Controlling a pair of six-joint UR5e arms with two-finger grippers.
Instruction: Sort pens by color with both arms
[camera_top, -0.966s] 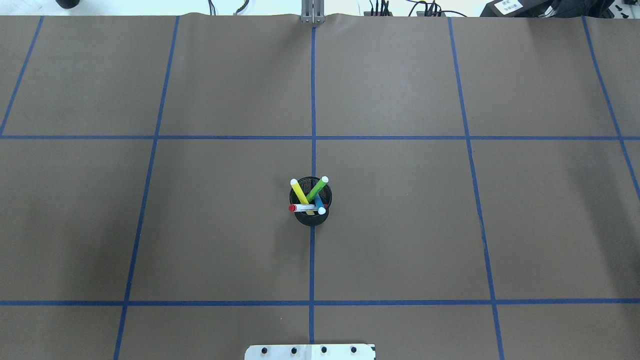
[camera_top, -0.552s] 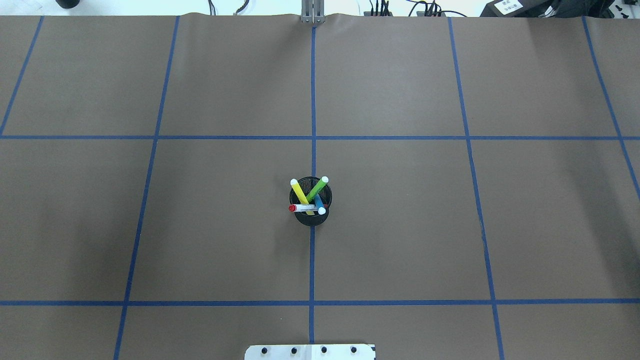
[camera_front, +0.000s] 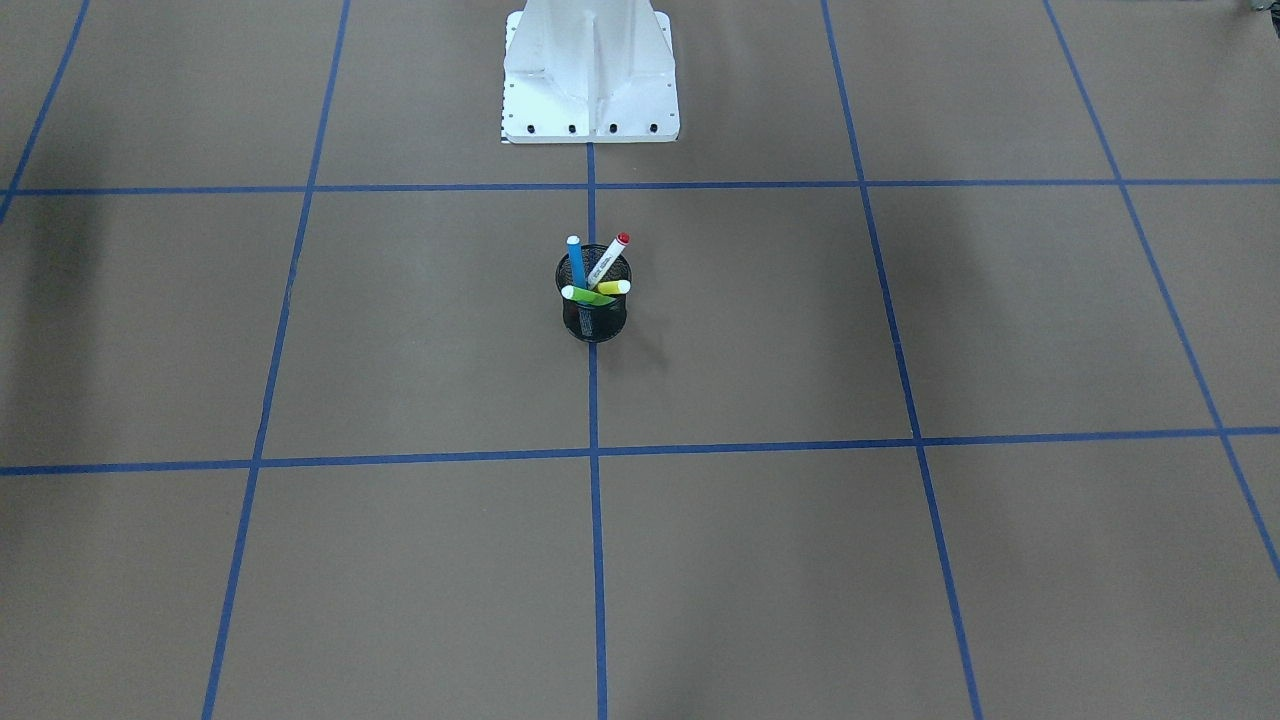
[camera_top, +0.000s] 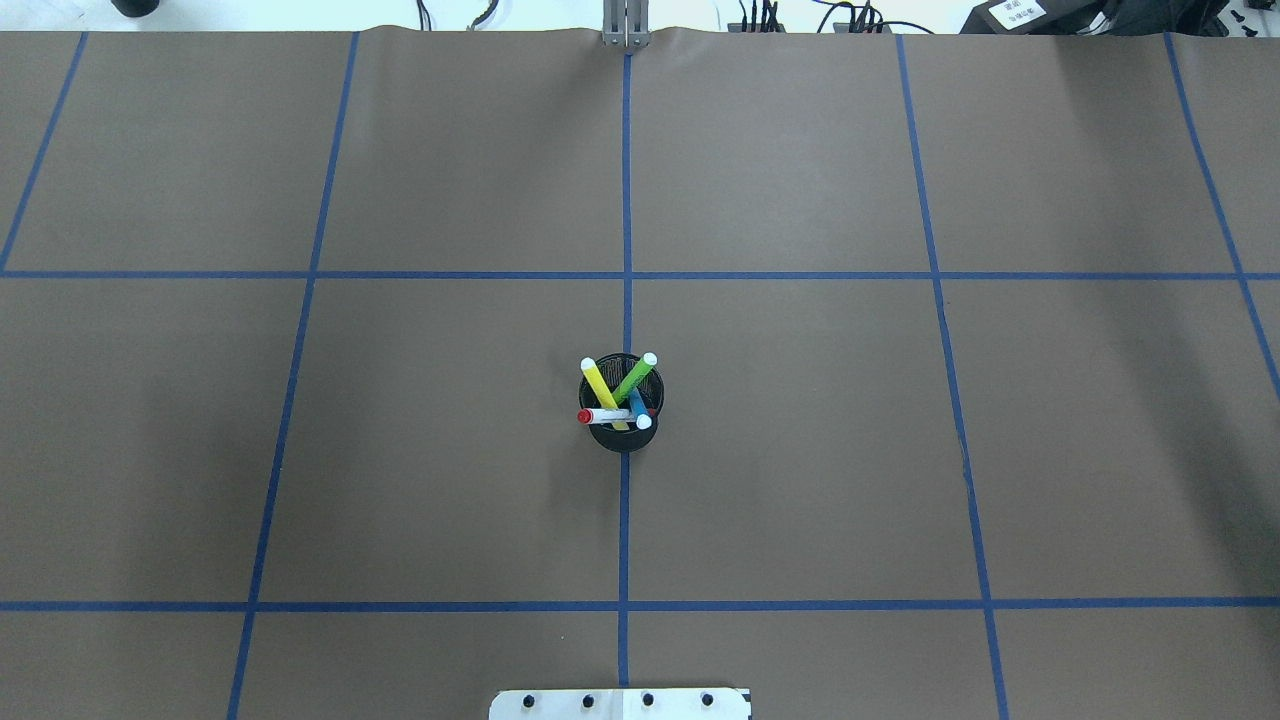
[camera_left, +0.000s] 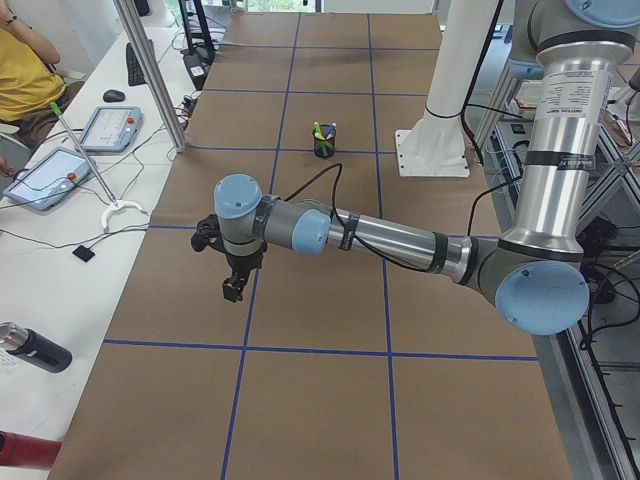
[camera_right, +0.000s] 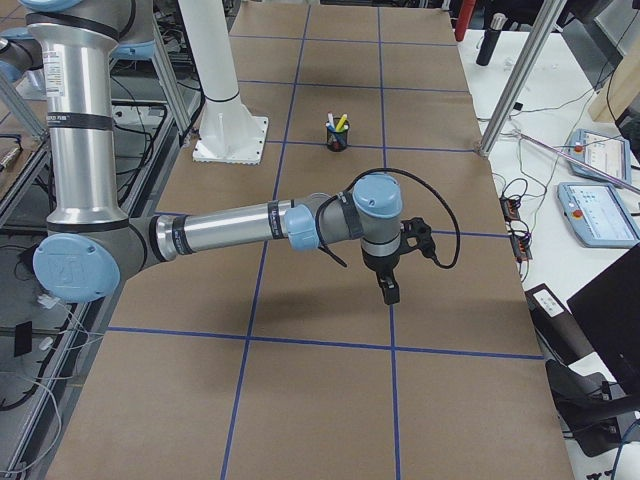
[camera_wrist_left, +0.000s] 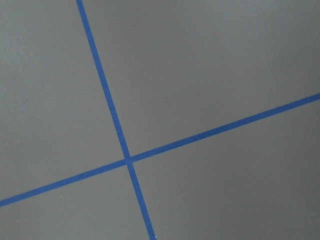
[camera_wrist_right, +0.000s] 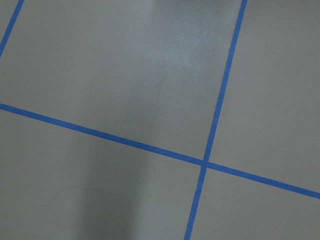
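Note:
Four pens stand in a black mesh cup at the table's middle: a yellow highlighter, a lime green highlighter, a white pen with a red cap and a blue pen. The cup also shows in the front view. My left gripper hangs over the table far from the cup, seen only in the exterior left view. My right gripper hangs likewise, seen only in the exterior right view. I cannot tell whether either is open or shut. Both wrist views show only brown paper and blue tape.
The white pedestal base stands behind the cup on the robot's side. Blue tape lines divide the brown table into squares. A metal post and a desk with tablets lie beyond the table's far edge.

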